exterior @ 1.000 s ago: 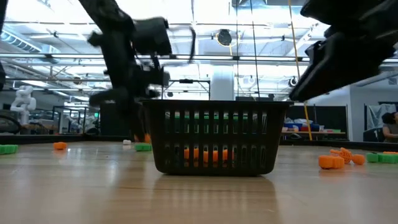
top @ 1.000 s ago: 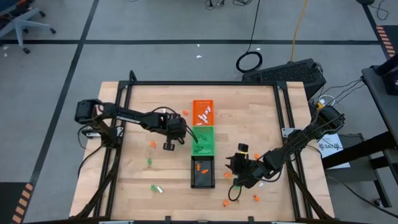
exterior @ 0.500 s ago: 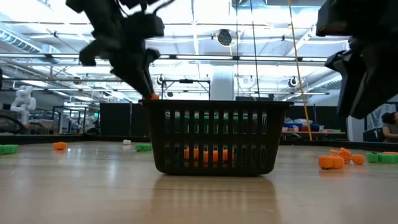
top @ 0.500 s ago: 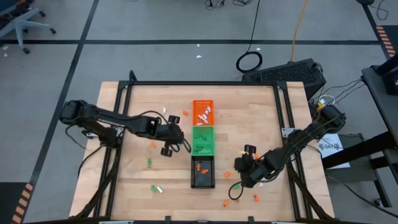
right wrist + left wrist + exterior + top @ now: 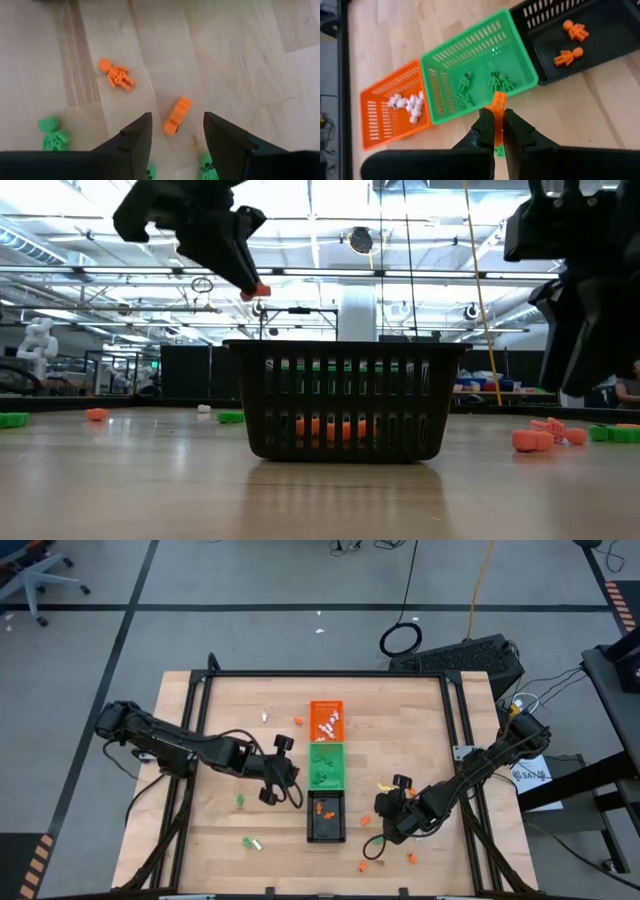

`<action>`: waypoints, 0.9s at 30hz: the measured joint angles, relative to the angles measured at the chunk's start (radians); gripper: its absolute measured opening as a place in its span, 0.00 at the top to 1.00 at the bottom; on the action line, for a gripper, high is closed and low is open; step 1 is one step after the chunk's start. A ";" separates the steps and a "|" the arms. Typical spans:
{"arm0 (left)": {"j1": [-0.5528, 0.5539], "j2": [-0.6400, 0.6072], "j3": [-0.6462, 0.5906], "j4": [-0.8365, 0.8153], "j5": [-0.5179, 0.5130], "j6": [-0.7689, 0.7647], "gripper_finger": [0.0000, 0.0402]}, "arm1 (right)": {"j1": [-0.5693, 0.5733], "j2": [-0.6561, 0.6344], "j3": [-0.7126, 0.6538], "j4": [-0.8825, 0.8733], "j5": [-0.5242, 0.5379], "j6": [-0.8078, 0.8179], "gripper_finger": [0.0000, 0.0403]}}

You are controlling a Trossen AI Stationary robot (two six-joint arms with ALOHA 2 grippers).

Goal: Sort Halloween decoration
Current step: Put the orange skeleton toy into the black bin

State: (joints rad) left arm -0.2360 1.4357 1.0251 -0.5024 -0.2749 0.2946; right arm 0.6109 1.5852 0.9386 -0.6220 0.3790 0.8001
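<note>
- Mid-carry, I'd say: left gripper [image 5: 498, 127] is clenched on one orange trinket [image 5: 497, 106], hanging above the worktop [image 5: 220, 720] just beside the near edge of the green tray [image 5: 478, 65].
- Next move, my guess: swing it over the black tray [image 5: 600, 35], where the orange ones sit, and let go. It has to clear the tray wall first.
- Right gripper [image 5: 175, 132] is partly open, hovering over a loose orange piece [image 5: 176, 115] on the worktop. Looks lined up to drop down and pinch it.
- Counts: three trays in a row, orange tray [image 5: 390, 110], green, black.
- Left wrist view shows two orange figures in the black tray, roughly four green ones in the green tray, and a clump of white bits in the orange tray, too bunched to count.
- Loose near the right gripper: two orange, at least three green. More strays are scattered on the left side, too tiny to tally.
</note>
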 joint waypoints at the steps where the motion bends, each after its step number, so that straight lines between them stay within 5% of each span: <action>1: -0.007 0.000 0.004 0.001 -0.009 0.000 0.97 | 0.000 -0.001 0.000 0.006 0.009 0.000 0.58; 11: -0.062 0.000 0.012 0.086 -0.018 -0.012 0.97 | 0.000 -0.002 0.000 0.020 0.025 0.009 0.57; 27: -0.094 0.229 0.001 0.493 0.221 -0.025 0.97 | 0.000 -0.002 0.000 0.020 0.038 0.000 0.57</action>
State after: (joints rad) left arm -0.3302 1.6652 1.0264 -0.0089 -0.0537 0.2693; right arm 0.6106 1.5837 0.9386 -0.6022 0.4173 0.8005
